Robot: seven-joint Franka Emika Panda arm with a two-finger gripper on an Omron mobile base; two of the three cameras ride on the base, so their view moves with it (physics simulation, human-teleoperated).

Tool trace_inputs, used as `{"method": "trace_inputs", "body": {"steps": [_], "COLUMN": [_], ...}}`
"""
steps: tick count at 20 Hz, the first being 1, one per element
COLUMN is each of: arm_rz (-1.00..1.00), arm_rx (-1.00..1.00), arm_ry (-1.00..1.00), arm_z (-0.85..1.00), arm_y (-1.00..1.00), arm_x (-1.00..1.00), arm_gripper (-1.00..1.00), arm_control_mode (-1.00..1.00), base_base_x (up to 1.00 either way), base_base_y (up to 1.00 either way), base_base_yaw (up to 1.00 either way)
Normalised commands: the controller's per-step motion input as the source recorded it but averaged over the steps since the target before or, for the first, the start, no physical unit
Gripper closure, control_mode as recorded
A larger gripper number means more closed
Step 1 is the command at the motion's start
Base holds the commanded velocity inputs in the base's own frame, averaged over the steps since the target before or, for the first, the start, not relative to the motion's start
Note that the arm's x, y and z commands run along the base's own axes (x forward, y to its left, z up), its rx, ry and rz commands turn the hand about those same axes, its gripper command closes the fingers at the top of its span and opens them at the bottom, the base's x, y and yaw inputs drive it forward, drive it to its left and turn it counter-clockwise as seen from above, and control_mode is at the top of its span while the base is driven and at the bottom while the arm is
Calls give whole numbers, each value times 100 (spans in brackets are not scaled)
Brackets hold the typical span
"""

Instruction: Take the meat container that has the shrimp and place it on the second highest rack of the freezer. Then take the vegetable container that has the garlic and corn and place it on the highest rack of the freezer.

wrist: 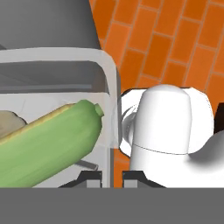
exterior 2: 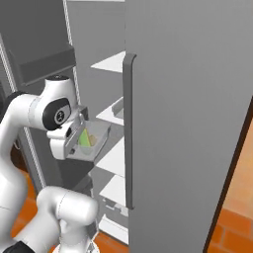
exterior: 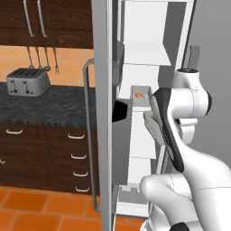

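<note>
Kitchen with orange brick floor (wrist: 175,39); the freezer (exterior 2: 188,123) stands open, the shrimp container (exterior: 140,95) sits on a white shelf inside it, and my pincer (wrist: 112,176) grips the wall of the vegetable container (wrist: 105,74) holding corn (wrist: 48,146), in front of the shelves.

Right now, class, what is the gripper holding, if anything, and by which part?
The gripper holds the clear vegetable container, with the corn inside. Its fingertips pinch the container's side wall at the rim, one inside and one outside.
</note>
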Motion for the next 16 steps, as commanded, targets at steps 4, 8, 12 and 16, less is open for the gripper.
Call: {"method": "trace_inputs", "body": {"steps": [4,8,12,16], "arm_rz": [0,0,0,0], "arm_rx": [0,0,0,0], "arm_ry": [0,0,0,0], "arm_z": [0,0,0,0], "arm_y": [0,0,0,0], "arm_x": [0,0,0,0], "arm_gripper": [100,100,100,100], "arm_control_mode": [100,100,100,100], "base_base_x": [65,63,8,-9], "base_base_y": [-11,-18,-17,-27], "base_base_yaw": [0,0,1,1]}}
